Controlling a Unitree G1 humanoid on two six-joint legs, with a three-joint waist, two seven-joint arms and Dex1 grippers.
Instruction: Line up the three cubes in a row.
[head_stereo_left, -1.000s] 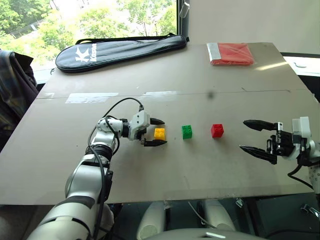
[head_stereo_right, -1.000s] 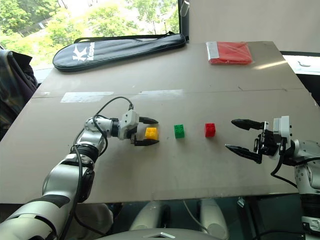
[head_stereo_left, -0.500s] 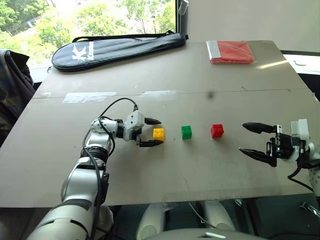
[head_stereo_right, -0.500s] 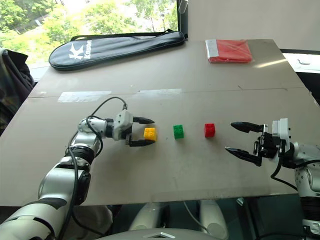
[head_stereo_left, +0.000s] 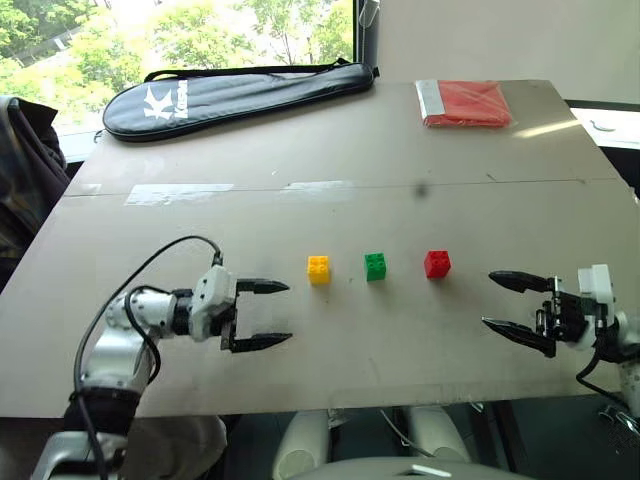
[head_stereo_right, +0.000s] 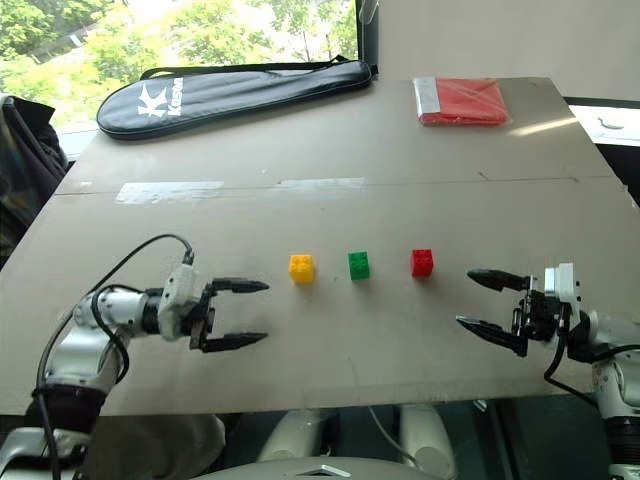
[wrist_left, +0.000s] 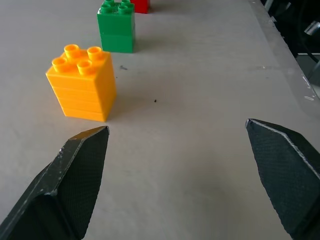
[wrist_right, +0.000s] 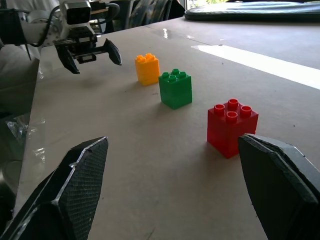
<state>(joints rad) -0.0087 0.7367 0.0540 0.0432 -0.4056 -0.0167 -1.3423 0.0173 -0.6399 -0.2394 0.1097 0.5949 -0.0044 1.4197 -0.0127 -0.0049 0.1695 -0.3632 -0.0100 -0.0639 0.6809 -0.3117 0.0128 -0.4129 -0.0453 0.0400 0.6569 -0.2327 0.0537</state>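
Observation:
Three studded cubes stand in a row on the brown table (head_stereo_left: 330, 210): the yellow cube (head_stereo_left: 318, 269) on the left, the green cube (head_stereo_left: 376, 265) in the middle, the red cube (head_stereo_left: 436, 263) on the right. My left gripper (head_stereo_left: 272, 314) is open and empty, left of and nearer than the yellow cube, pointing right. At the right end of the row, my right gripper (head_stereo_left: 496, 300) stands open and empty, right of the red cube, pointing left. The left wrist view has the yellow cube (wrist_left: 83, 82) ahead of the fingers (wrist_left: 75, 170). The right wrist view has the red cube (wrist_right: 231, 126) nearest.
A dark racket bag (head_stereo_left: 235, 88) lies along the table's far left. A flat red packet (head_stereo_left: 462, 104) rests at the far right corner. A strip of tape (head_stereo_left: 180, 193) crosses the middle left. The near table edge runs just below both grippers.
My left gripper has drawn back from around the yellow cube toward the near left, leaving the cube standing free. My right gripper has sunk slightly. The cubes have not moved.

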